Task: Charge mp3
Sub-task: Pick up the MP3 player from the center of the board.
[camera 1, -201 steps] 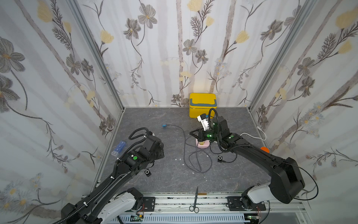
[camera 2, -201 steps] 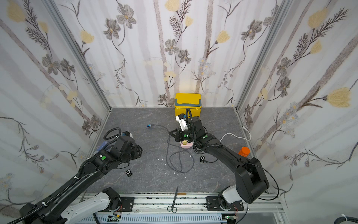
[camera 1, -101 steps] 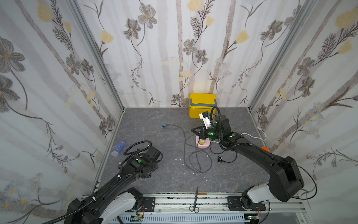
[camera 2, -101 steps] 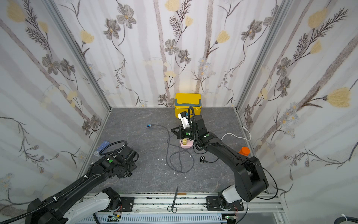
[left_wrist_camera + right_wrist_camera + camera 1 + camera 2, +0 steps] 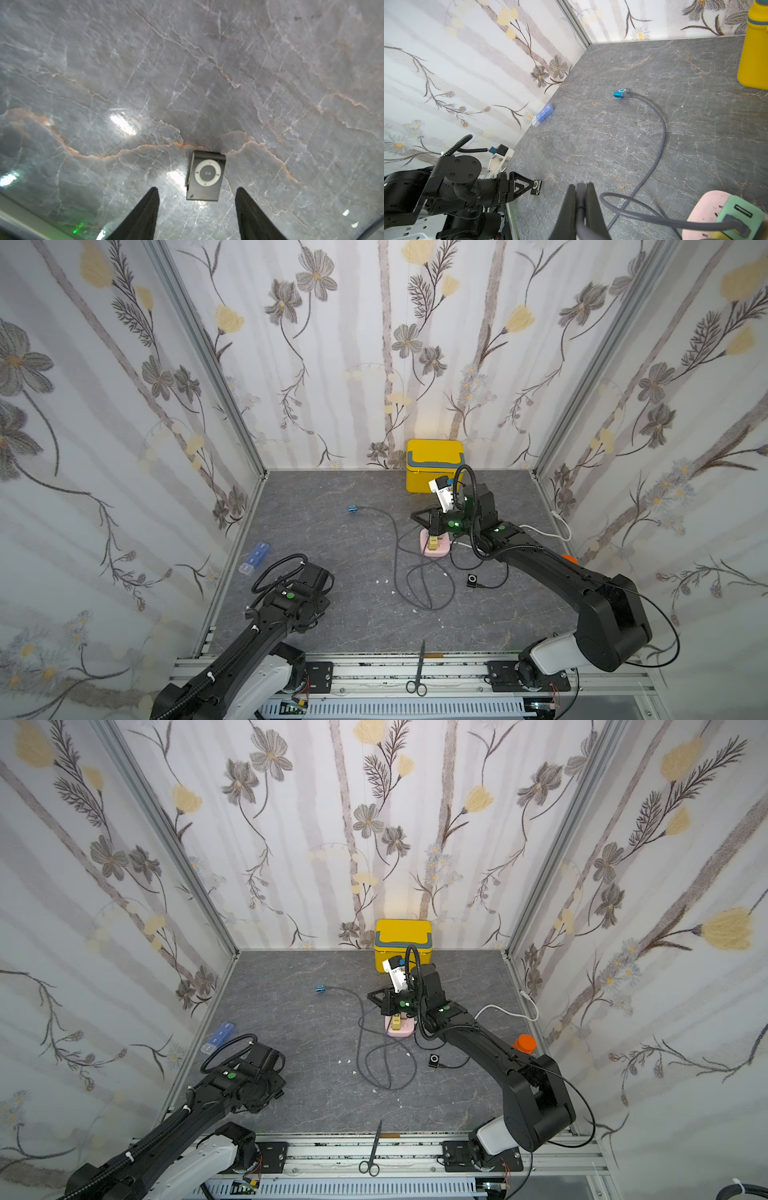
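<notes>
The left arm [image 5: 257, 639] lies low at the near left, wrist tipped downward, and the left gripper [image 5: 196, 188] has its jaws apart, clamping nothing. The right arm [image 5: 548, 568] stretches far toward the middle, with the right gripper [image 5: 581, 185] pinched tight on a grey cable [image 5: 660, 133].

blue mp3 [image 5: 352, 509]: flat, far-left part of tabletop [image 5: 353, 635], grey cable [image 5: 664, 128] plugged in | grey cable: coils mid-tabletop, other end in green charger [image 5: 737, 214] on pink power strip [image 5: 708, 205] | black mp3 [image 5: 205, 176]: flat, face up, front-left, unplugged | second black mp3 [image 5: 471, 580]: flat, right of centre, near power strip
</notes>
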